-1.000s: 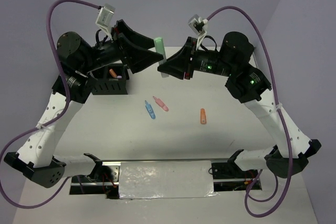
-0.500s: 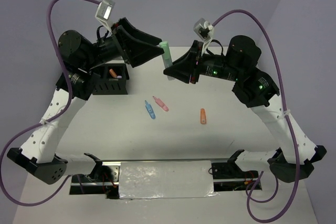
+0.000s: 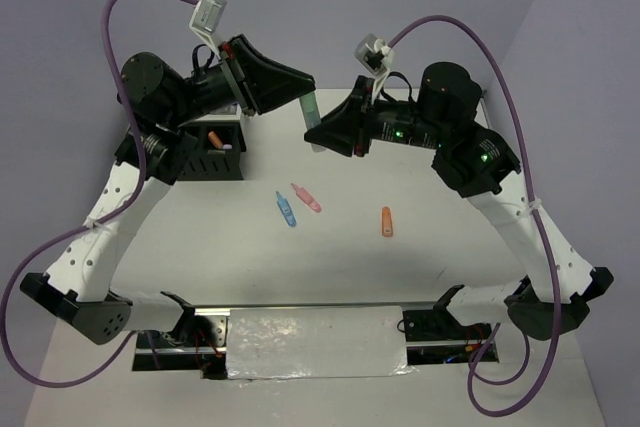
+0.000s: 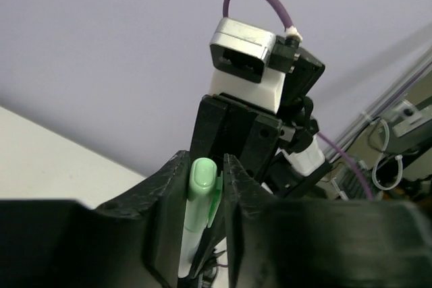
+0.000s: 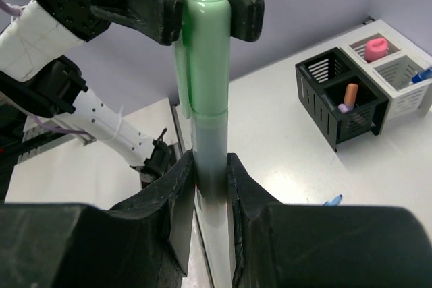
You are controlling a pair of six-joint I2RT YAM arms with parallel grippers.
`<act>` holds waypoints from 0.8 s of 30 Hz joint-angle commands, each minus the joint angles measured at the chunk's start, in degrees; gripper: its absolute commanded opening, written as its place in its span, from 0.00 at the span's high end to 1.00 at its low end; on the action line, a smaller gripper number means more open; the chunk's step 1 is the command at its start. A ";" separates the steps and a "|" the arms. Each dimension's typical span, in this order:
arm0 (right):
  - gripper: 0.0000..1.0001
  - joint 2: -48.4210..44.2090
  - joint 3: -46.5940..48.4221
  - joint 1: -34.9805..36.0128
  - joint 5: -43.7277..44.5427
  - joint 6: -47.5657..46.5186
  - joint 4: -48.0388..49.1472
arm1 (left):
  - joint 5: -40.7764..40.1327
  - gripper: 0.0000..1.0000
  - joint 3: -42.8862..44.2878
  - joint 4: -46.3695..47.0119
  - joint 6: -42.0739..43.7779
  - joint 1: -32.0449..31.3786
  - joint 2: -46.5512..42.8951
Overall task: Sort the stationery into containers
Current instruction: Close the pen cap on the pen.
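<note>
Two sets of jaws meet on one mint green plastic marker, held upright in the air above the white table: the right gripper pinches its lower barrel, while the left gripper sits around the cap and appears to press it. If the right jaws release before that upper grip is firm, the marker could fall and roll; pulling by the cap alone might uncap it before it reaches the black compartmented organizer.

No legible text or labels
</note>
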 commanded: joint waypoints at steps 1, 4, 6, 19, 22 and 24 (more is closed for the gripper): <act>1.00 -0.02 2.64 0.39 0.45 -0.47 0.92 | 1.86 0.71 3.43 1.34 -0.46 -0.18 0.80; 1.00 0.94 4.05 0.39 0.62 -0.13 0.40 | 2.21 0.90 4.05 0.03 0.51 -0.09 1.33; 1.00 1.47 5.54 0.39 0.89 0.23 0.66 | 2.56 0.99 3.97 -0.77 0.78 -0.18 1.60; 1.00 16.49 38.37 -1.01 0.54 4.89 2.77 | 2.84 1.00 -13.52 0.12 7.35 -8.34 -4.46; 1.00 18.44 41.14 -2.41 -0.77 6.20 4.16 | 1.60 1.00 -20.00 1.06 6.50 -11.07 -6.04; 1.00 18.09 40.09 -3.99 -1.83 7.95 6.62 | 1.08 1.00 -21.52 0.04 6.66 -12.30 -7.10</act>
